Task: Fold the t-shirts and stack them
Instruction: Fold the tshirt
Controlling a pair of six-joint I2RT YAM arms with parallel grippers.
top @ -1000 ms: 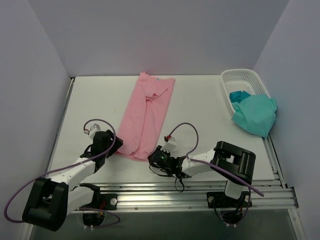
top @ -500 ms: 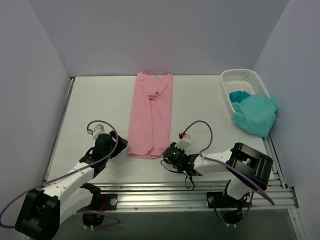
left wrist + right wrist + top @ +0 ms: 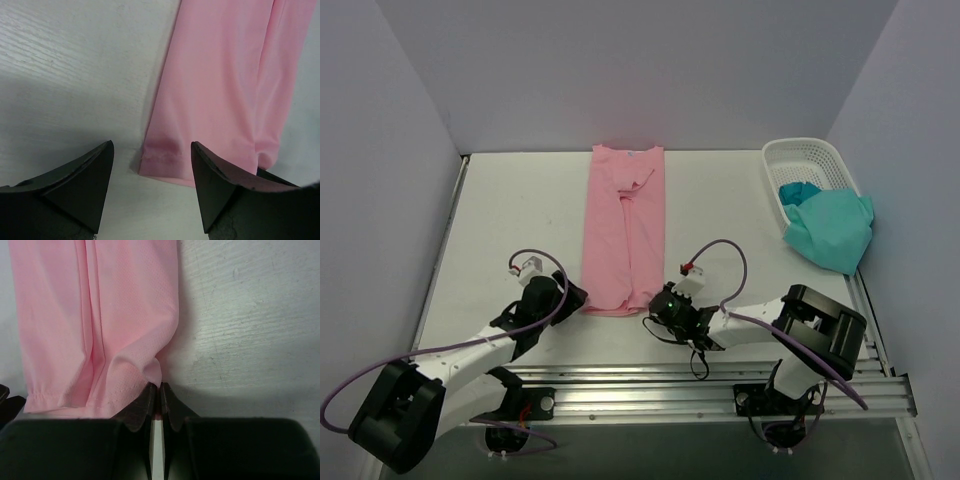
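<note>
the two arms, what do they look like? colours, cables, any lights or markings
Both arms match: white links with black joint housings. A thin purple cable loops from each wrist toward its base. The left end effector and the right end effector have matte black wedge-shaped fingers. A small green light glows near the right wrist. No printed markings are visible.

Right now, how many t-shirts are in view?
2. The pink t-shirt lies folded lengthwise mid-table. The teal t-shirt drapes over the near end of the basket at the right. Darker teal cloth inside the basket may be a hidden third.
</note>
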